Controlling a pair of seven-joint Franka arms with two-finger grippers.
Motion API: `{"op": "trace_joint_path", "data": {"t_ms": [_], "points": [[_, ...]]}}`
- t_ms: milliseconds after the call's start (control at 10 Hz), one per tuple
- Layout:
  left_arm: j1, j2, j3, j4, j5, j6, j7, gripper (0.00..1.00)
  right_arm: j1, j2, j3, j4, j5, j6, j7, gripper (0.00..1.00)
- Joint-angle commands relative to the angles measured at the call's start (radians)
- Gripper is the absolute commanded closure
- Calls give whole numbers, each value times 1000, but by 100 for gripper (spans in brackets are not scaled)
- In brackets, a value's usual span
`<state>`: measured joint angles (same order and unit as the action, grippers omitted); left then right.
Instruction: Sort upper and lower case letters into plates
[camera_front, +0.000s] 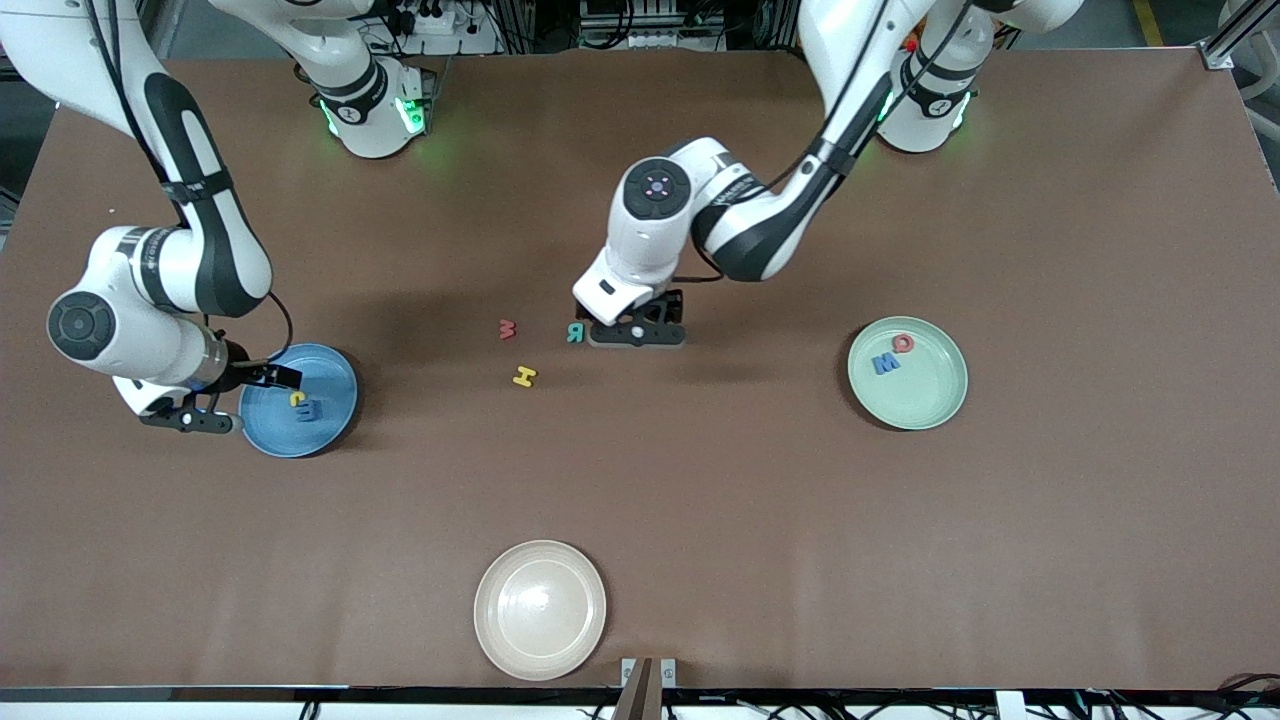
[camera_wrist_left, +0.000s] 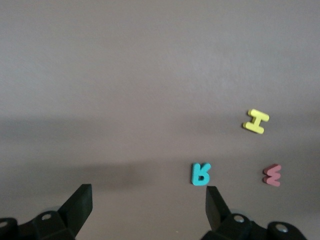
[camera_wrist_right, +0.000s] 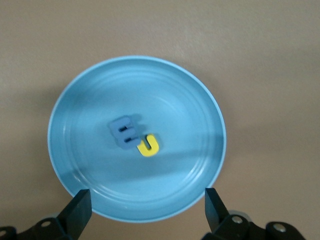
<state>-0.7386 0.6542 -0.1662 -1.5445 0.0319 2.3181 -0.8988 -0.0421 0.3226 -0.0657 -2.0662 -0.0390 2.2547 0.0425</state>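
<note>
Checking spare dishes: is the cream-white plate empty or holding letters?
Empty: the round cream-white plate shows only its bare glossy surface, no letters.

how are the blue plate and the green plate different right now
The blue plate sits toward the right arm's end of the table; the green plate sits toward the left arm's end. The blue plate holds a blue letter and a yellow letter; the green plate holds a blue letter and a red letter. The right gripper is over the blue plate; nothing is over the green plate. Both are round, shallow and similar in size.
</note>
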Motion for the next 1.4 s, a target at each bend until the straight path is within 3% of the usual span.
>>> {"op": "trace_joint_path", "data": {"t_ms": [0,400,1000,1300], "points": [[-94,115,60,76,92,40,-130,0,-13,-56,10,-52,5,0,-19,0],[-194,220,111,181,134,84,-230,0,-1,-115,12,-52,5,-63,-19,0],[-260,294,212,198,144,195,-252,0,13,-186,12,-97,7,-84,-19,0],[-274,303,208,202,134,170,-311,14,15,-243,12,-143,7,-89,-19,0]]}}
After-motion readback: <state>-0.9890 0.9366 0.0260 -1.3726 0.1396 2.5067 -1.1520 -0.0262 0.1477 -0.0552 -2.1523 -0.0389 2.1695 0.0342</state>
